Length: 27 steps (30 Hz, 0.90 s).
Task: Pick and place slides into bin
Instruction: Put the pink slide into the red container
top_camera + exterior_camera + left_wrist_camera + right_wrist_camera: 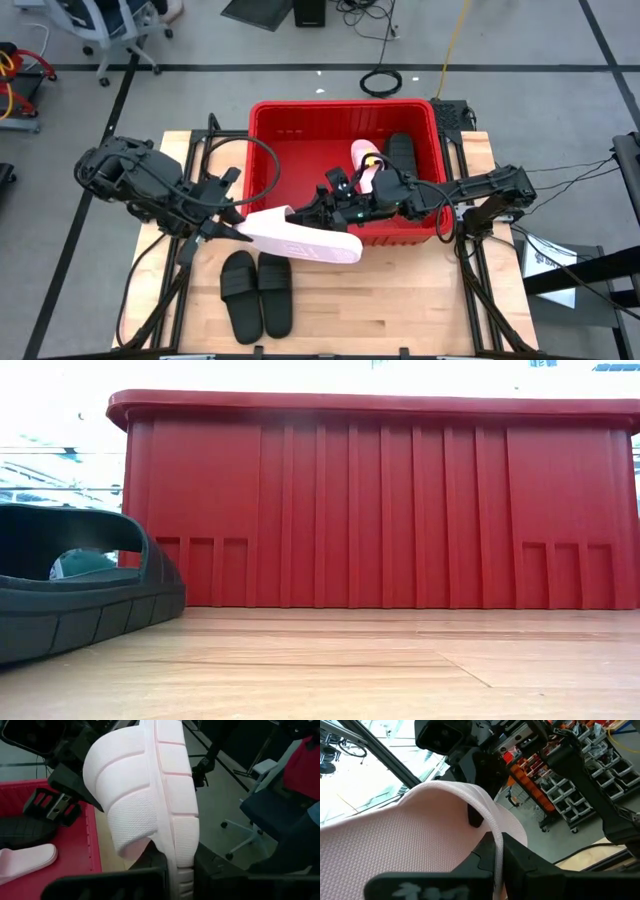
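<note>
A pale pink slide (305,240) hangs in the air in front of the red bin's (270,120) near wall, held by both grippers. My left gripper (222,228) is shut on its left end. My right gripper (312,210) reaches over the bin's near rim and is shut on its strap. A second pink slide (365,160) and a black slide (400,150) lie inside the bin. Two black slides (258,292) lie side by side on the table in front of the bin; one shows in the low view (80,590). My left gripper pinches the pink slide's sole at its left end (179,862) between its two fingers, slanting down from the table's left. The slide is lifted clear of the table and stretches away from the fingers toward the right. My right gripper pinches the rim of the pink slide's broad strap (496,837) between its two fingers, coming from the table's right and far side, roughly level over the bin's rim. The slide is lifted clear of the table.
The bin's tall near wall (380,510) stands just behind the held slide. There is bare wooden table (400,300) to the right of the black pair. Black frame rails (470,270) run along the table's sides. Office chairs stand on the floor beyond.
</note>
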Available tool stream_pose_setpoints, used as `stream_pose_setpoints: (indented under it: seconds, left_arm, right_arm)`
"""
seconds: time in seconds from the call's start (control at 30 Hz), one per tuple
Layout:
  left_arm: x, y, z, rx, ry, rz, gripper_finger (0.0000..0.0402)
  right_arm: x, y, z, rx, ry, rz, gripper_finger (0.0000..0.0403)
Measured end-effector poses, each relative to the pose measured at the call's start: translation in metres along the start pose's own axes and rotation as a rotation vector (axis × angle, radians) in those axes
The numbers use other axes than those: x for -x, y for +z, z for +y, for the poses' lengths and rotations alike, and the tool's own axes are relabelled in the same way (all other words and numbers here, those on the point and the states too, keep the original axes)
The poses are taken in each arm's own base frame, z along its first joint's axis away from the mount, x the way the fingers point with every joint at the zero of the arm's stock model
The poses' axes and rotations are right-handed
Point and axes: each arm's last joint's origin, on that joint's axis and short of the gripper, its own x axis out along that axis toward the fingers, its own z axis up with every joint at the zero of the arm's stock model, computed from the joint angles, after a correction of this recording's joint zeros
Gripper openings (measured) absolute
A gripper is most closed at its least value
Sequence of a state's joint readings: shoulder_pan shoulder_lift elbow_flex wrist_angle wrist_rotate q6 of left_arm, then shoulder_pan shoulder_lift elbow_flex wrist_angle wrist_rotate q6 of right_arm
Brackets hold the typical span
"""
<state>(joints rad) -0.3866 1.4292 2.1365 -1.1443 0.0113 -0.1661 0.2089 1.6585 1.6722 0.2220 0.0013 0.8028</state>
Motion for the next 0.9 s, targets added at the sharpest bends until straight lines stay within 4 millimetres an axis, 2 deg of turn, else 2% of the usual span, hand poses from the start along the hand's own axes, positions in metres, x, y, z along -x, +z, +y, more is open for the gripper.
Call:
stream_pose_setpoints:
  seconds: [0.23, 0.47, 0.6, 0.73, 0.9]
  left_arm:
    - [0.000, 0.000, 0.000, 0.012, 0.001, 0.001, 0.0054]
    - [0.000, 0.000, 0.000, 0.033, 0.001, 0.002, 0.0027]
    - [0.003, 0.000, 0.000, 0.046, 0.014, -0.008, 0.0029]
    - [0.013, 0.000, 0.000, 0.055, 0.021, -0.037, 0.0034]
    - [0.038, 0.002, 0.001, 0.062, 0.042, -0.125, 0.0029]
  right_arm:
    - [0.000, 0.000, 0.000, 0.030, 0.002, -0.003, 0.0010]
    - [0.000, 0.000, 0.001, 0.059, 0.011, -0.009, 0.0041]
    - [0.000, 0.002, 0.002, 0.088, 0.030, -0.032, 0.0070]
    - [0.000, 0.007, 0.002, 0.103, 0.039, -0.057, 0.0106]
    - [0.003, 0.016, -0.002, 0.117, 0.033, -0.076, 0.0153]
